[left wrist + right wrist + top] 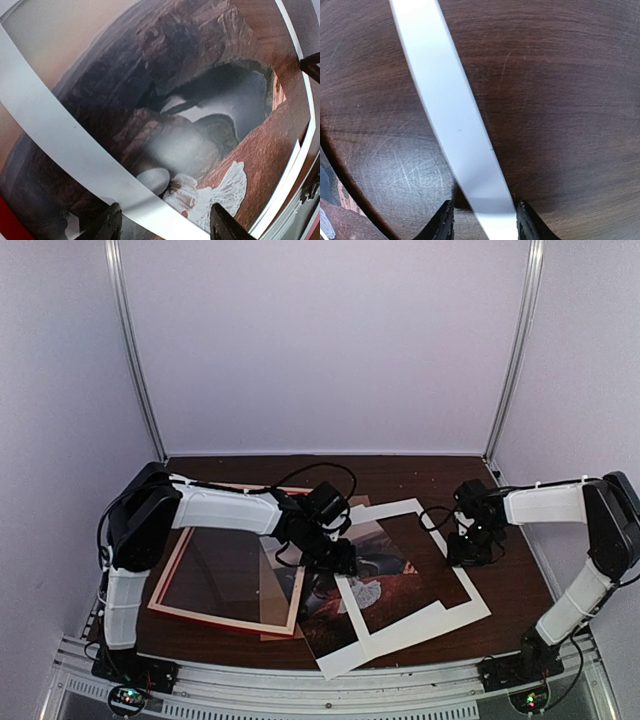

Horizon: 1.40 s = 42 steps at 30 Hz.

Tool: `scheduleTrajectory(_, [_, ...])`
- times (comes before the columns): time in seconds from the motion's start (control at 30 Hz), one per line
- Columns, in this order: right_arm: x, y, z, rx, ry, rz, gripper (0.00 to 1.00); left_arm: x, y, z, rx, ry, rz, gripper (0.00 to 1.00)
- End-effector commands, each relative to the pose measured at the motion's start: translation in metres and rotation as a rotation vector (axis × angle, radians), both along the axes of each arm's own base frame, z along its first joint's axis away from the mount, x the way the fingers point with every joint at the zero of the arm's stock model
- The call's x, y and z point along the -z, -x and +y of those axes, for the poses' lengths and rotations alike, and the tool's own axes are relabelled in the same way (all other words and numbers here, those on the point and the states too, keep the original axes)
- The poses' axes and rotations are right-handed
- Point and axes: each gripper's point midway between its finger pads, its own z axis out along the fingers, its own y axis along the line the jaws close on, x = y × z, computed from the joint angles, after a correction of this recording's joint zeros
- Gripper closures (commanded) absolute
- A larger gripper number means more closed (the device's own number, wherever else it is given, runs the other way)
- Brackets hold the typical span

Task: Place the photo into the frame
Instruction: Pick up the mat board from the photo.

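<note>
A: One dark table (420,475). What lay on it?
B: Frame (225,620) sat at left, pale side up. White mat (440,620) lay centre-right, overlapping photo (385,550).
A: Grippers?
B: Left gripper (167,225) hung spread over photo. Right gripper (485,220) stood astride mat's strip; pinching or not, couldn't tell.

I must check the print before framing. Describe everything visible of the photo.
The photo is a glossy-looking print of a white-dressed figure among reddish-brown cliffs. It lies flat on the table, right of the red-edged frame, not in it. A white mat lies askew across it. The open left gripper hovers close above.
</note>
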Motion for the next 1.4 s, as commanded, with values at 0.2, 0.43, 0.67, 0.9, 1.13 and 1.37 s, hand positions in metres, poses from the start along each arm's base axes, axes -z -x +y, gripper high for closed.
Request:
scheduleTrajectory(0.2, [0.005, 0.016, 0.005, 0.023, -0.065, 0.022, 0.64, 0.017, -0.032, -0.009, -0.023, 0.028, -0.016, 0.4])
scheduleTrajectory(0.43, [0.005, 0.023, 0.002, 0.05, -0.078, 0.014, 0.7, 0.012, -0.05, -0.01, -0.032, 0.047, -0.023, 0.39])
scheduleTrajectory(0.67, [0.006, 0.02, 0.001, 0.042, -0.055, 0.018, 0.75, 0.016, -0.048, -0.013, -0.01, 0.054, -0.008, 0.39])
scheduleTrajectory(0.9, [0.006, 0.018, 0.003, 0.025, -0.053, 0.025, 0.76, 0.016, -0.046, -0.014, 0.002, 0.056, -0.007, 0.4])
scheduleTrajectory(1.13, [0.003, 0.015, 0.001, 0.009, -0.033, 0.027, 0.84, 0.013, -0.045, -0.017, 0.014, 0.069, -0.01, 0.4])
scheduleTrajectory(1.37, [-0.01, 0.009, -0.002, -0.006, -0.004, 0.006, 0.91, -0.002, -0.049, -0.016, 0.024, 0.077, -0.049, 0.36])
